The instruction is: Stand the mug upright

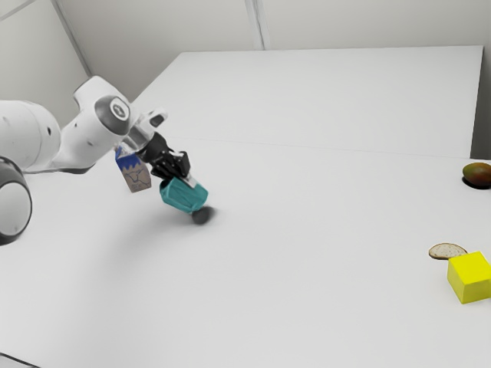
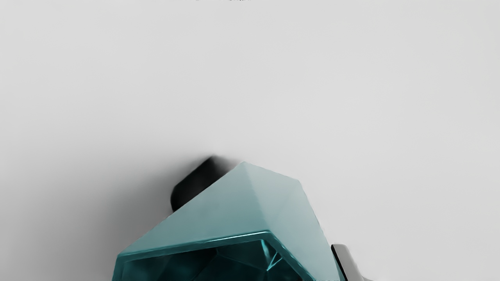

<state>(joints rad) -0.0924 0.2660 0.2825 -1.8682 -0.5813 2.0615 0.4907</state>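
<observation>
While the white table (image 1: 291, 307) spreads out under the mug (image 1: 184, 196), the arm (image 1: 93, 142) reaches to it from the exterior view's left; the gripper (image 1: 178, 179) is clamped on the mug, which is tilted, its mouth toward the hand and its base low over the table, touching or not I cannot tell; the carton (image 1: 136, 179) is near the mug, on the exterior view's left; well apart from the mug, toward the exterior view's right, are the yellow block (image 1: 466, 276), the mango-like fruit (image 1: 479, 175) and the bread slice (image 1: 446, 251).
</observation>
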